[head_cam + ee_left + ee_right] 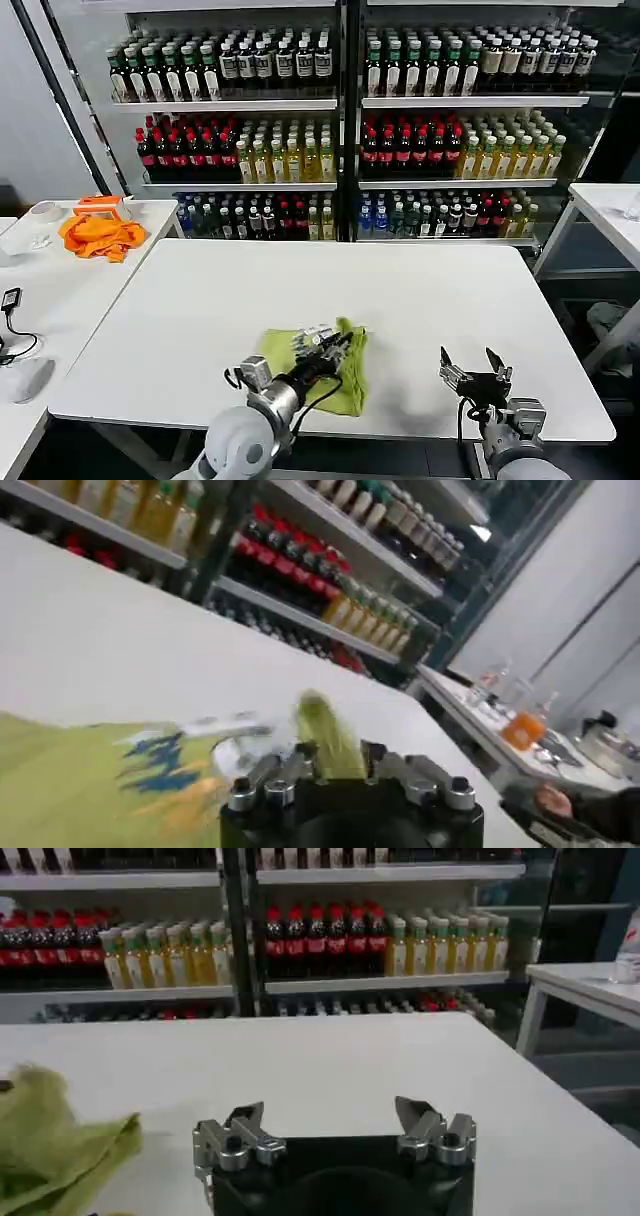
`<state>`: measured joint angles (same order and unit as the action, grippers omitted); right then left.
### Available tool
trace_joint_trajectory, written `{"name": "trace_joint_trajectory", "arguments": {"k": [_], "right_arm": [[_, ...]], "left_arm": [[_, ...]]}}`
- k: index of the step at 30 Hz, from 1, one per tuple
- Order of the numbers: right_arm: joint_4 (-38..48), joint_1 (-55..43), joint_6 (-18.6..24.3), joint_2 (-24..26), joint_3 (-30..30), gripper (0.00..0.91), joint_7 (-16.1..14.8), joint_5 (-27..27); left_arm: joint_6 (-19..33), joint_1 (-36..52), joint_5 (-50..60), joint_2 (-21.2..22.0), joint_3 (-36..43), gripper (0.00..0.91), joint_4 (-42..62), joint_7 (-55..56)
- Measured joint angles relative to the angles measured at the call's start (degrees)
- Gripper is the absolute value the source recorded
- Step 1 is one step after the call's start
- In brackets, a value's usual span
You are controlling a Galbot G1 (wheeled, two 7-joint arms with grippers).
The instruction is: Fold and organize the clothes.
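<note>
My left gripper [330,352] pinches a fold of the yellow-green T-shirt [340,385] (bunched at the table's [420,300] near edge); mid-fold, next laying it flat. My right gripper [472,372] waits open, empty.

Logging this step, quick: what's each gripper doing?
Left gripper: shut on the T-shirt.
Right gripper: open, holding nothing, over the table.

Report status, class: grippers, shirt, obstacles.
Left gripper shut on T-shirt, lifting a fold. Right gripper open, hovering beside, clear. Nothing in the way.
</note>
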<state>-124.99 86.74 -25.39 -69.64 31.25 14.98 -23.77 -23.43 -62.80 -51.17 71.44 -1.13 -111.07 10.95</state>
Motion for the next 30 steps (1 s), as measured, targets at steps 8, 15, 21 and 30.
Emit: {"name": "trace_joint_trajectory", "arguments": {"k": [8,15,21,30], "right_arm": [[0.2,0.0,0.1,0.0,0.2,0.907,-0.1,0.0],[0.5,-0.6,0.1,-0.1,-0.4,0.907,-0.1,0.0],[0.6,-0.9,0.1,0.3,-0.4,0.907,-0.1,0.0],[0.7,-0.8,0.0,0.3,-0.5,0.907,-0.1,0.0]], "left_arm": [[-0.1,-1.5,1.2,0.2,-0.8,0.907,-1.5,-1.2],[-0.4,-4.2,2.7,-2.0,-5.7,0.907,-2.7,-0.6],[-1.3,-6.7,3.2,-4.5,-11.6,0.907,-2.0,0.3],[-2.8,-8.2,2.7,-5.2,-15.5,0.907,0.5,0.6]]}}
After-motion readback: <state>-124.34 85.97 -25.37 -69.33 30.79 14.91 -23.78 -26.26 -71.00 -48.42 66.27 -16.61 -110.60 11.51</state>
